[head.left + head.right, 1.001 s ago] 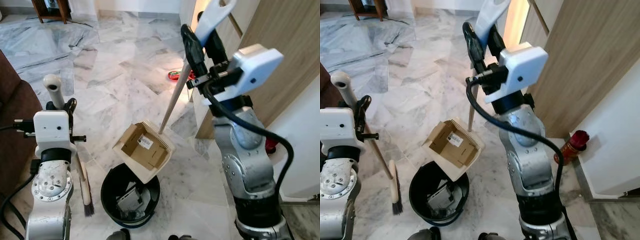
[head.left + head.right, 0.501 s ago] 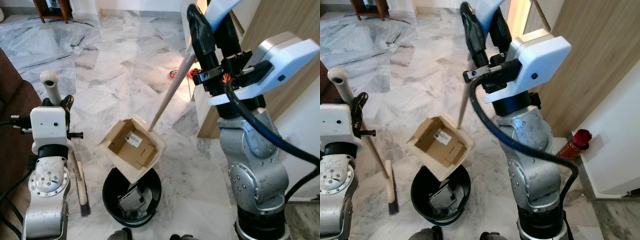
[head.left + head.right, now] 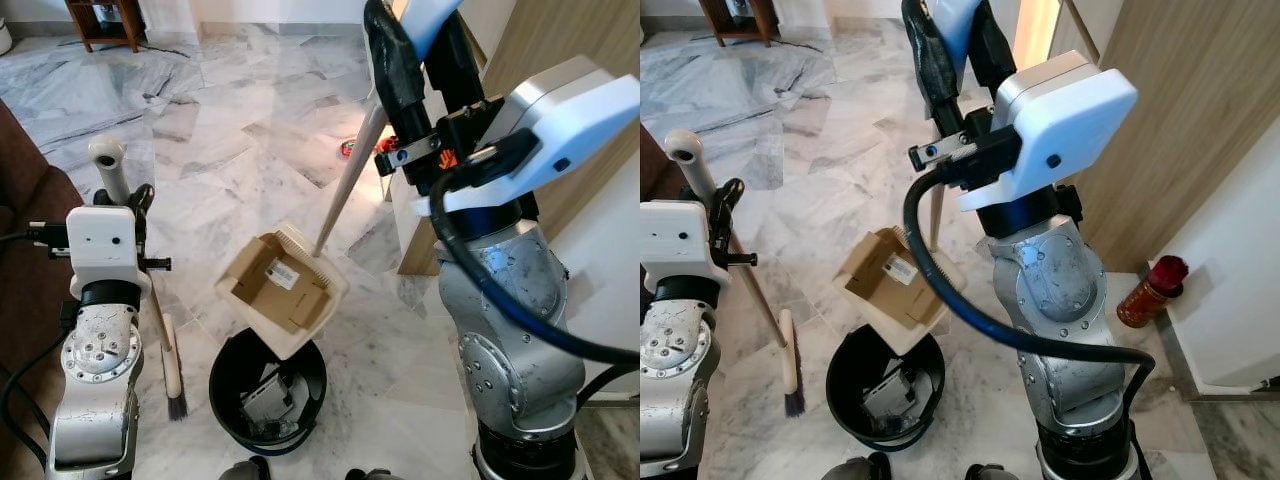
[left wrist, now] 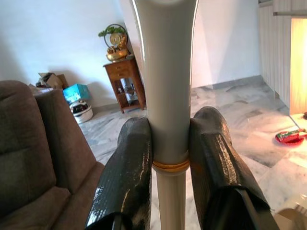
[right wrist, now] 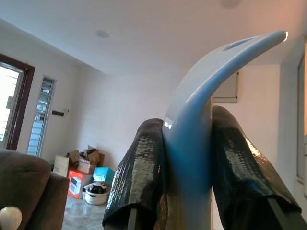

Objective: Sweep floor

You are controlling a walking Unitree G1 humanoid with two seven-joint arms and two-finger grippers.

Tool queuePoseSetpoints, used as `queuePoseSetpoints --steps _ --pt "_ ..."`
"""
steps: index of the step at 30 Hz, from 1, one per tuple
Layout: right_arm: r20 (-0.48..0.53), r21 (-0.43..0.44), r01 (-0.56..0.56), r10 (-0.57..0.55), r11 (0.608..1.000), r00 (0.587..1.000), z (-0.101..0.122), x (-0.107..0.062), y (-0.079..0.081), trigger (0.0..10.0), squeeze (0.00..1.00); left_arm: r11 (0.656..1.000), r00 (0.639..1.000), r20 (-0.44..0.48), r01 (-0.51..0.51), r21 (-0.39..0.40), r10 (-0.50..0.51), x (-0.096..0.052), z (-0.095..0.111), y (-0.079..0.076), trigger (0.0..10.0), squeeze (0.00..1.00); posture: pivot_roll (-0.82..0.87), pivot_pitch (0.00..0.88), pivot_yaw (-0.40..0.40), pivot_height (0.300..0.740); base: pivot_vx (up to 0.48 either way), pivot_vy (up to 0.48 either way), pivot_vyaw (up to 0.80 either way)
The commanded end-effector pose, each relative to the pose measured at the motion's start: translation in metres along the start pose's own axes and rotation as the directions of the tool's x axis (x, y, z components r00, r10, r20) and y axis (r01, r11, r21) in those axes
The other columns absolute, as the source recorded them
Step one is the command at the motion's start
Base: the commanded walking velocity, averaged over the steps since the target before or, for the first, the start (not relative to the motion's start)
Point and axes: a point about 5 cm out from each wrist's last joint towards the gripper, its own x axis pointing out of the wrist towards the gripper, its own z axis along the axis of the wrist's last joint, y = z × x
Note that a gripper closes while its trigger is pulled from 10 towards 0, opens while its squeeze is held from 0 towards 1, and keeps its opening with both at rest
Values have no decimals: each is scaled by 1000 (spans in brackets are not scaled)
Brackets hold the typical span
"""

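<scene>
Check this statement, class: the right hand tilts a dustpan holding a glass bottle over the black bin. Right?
Not quite. The dustpan holds an open cardboard box, not a glass bottle, as the left eye view shows. The right hand does tilt it over the black bin.

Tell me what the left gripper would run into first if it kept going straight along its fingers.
Probably nothing close. The left gripper, shut on the broom handle, points across open marble floor; the first things roughly along its line are the wooden side table and the wall behind, though depth is unclear.
</scene>
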Motion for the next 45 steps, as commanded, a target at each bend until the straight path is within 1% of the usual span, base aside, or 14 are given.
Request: queuePoseSetpoints --steps 1,2,3,10,17,22,24,28,30,31,32,35,43,45 --pt "128 -33 -32 36 999 991 23 4 5 10000 0 1000 999 48 -2 19 1 3 7 2 10000 0 -8 158 24 740 0 0 0" --pt "142 -65 -54 63 996 988 24 5 6 10000 0 1000 999 50 -1 19 0 4 7 2 10000 0 -9 160 25 740 0 0 0" --pt "144 -71 -60 70 996 987 24 5 6 10000 0 1000 999 50 -1 18 0 4 7 2 10000 0 -9 160 25 740 0 0 0" --pt "151 -62 -76 84 995 985 24 6 10 10000 0 1000 999 52 -1 19 0 5 6 2 10000 0 -9 162 23 740 0 0 0" --pt "119 55 -55 48 997 992 17 12 7 10000 0 1000 998 56 -1 21 0 5 6 2 10000 0 -11 160 22 740 0 0 0" --pt "123 22 -36 33 999 992 15 16 2 10000 0 1000 998 56 -3 21 2 5 6 2 10000 0 -6 159 20 740 0 0 0" --pt "134 -41 -66 71 997 988 14 17 3 10000 0 1000 998 57 -3 22 2 5 6 2 10000 0 -9 161 20 740 0 0 0" --pt "127 -49 -71 77 996 989 12 18 3 10000 0 1000 998 57 -3 23 2 5 5 2 10000 0 -6 163 21 740 0 0 0" --pt "128 -87 -111 122 990 984 14 19 7 10000 0 1000 998 57 -3 23 1 5 5 2 10000 0 -9 160 21 740 0 0 0" --pt "118 -83 -133 142 988 983 13 20 12 10000 0 1000 998 58 -3 23 1 5 6 2 10000 0 -5 160 20 740 0 0 0" --pt "113 -58 -119 125 991 986 11 19 13 10000 0 1000 998 58 -2 23 1 5 5 2 10000 0 -5 160 20 740 0 0 0" --pt "107 -20 -89 91 996 990 7 19 9 10000 0 1000 998 58 -2 23 1 6 6 2 10000 0 -6 159 21 740 0 0 0" --pt "109 -19 -98 99 995 989 5 20 8 10000 0 1000 998 57 -1 23 0 5 6 3 10000 0 -2 158 20 740 0 0 0" --pt "101 -41 -88 92 995 991 5 20 7 10000 0 1000 998 56 -1 24 0 5 6 3 10000 0 -2 158 20 740 0 0 0"
